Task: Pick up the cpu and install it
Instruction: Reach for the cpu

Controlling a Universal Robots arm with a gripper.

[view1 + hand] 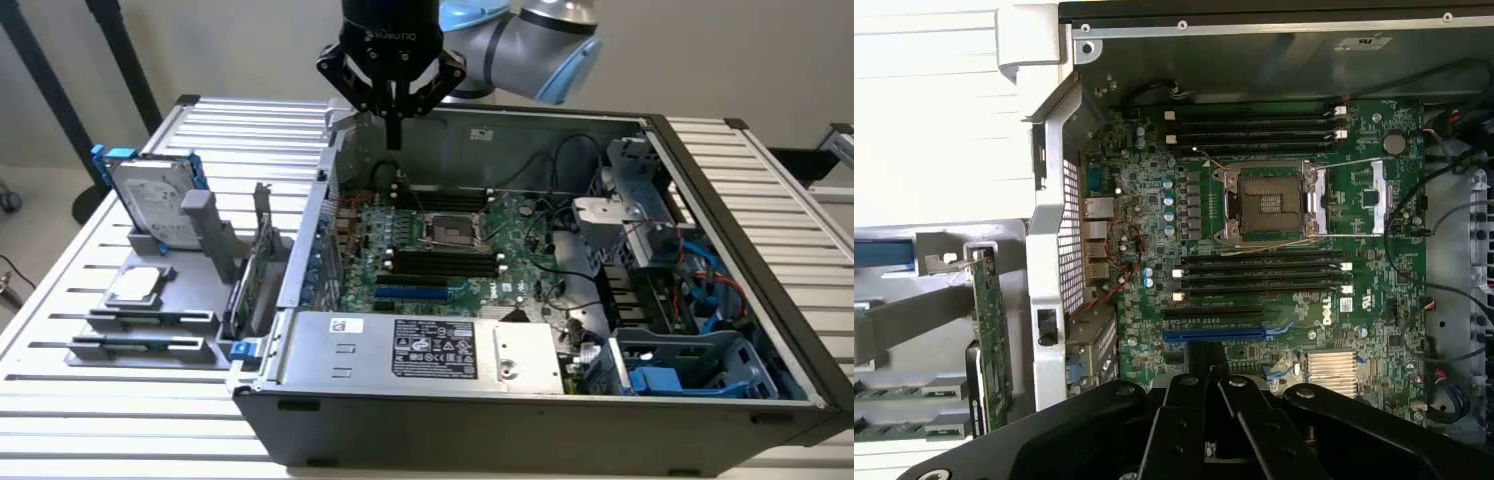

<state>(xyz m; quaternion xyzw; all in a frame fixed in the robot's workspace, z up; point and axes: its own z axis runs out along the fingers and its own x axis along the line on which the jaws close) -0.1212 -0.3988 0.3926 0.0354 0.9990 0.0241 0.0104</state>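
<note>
The cpu [136, 285], a small silver square chip, lies flat on a grey holder [147, 320] on the table at the exterior view's left, outside the computer case. My gripper [394, 135] hangs high over the motherboard in the open case, well away from the cpu, its black fingers shut together with nothing between them. In the wrist view the gripper [1204, 352] looks down on the green motherboard [1154, 200], where the open cpu socket [1272, 205] has an empty dark centre. The same socket [451, 232] sits mid-board in the exterior view.
A hard drive in a blue frame [154, 200] stands upright behind the cpu. An expansion card [254, 270] stands in the holder beside the case wall. Inside the case are a power supply [427, 350], cables [561, 170] and a drive cage [641, 210]. Black memory slots [1254, 125] flank the socket.
</note>
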